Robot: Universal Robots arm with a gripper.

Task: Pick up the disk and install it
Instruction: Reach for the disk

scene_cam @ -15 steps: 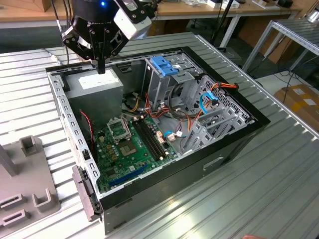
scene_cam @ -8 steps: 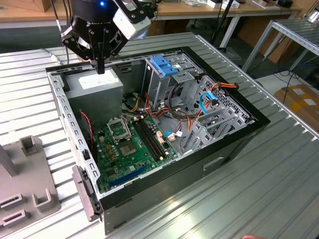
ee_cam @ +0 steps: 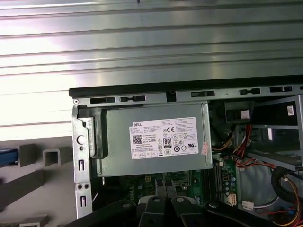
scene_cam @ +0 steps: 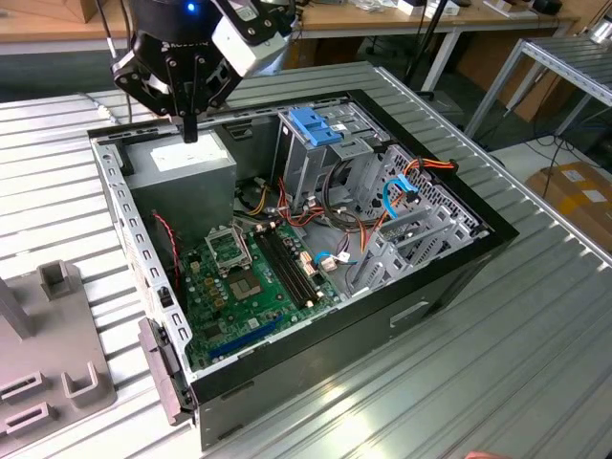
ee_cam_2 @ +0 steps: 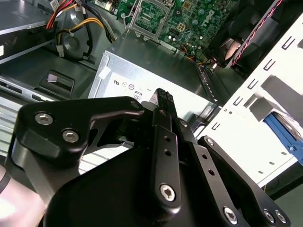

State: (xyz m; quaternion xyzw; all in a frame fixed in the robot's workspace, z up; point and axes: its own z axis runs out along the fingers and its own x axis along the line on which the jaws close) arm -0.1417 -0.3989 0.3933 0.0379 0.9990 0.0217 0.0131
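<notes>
1. Black hand hangs just above the power supply, at a corner of the open case. Its fingers look pressed together with nothing between them.
2. Beside that corner, outside the case, a grey holder stands on the counter. The blue edge at the holder in the first wrist view is, I judge, the disk. It is well apart from the hand and not yet picked up.
3. Risk near the hand: the case rim stands between it and the holder. A low sideways sweep could clip that rim or scrape the power supply.
4. Risk at the holder: closed fingers cannot straddle the disk and would strike its top. A skewed grip could jam the blue carrier in the holder.
5. Risk farther in: loose cables lie just beside the cage with its blue cap. They could snag a carried disk or block its seating.
</notes>
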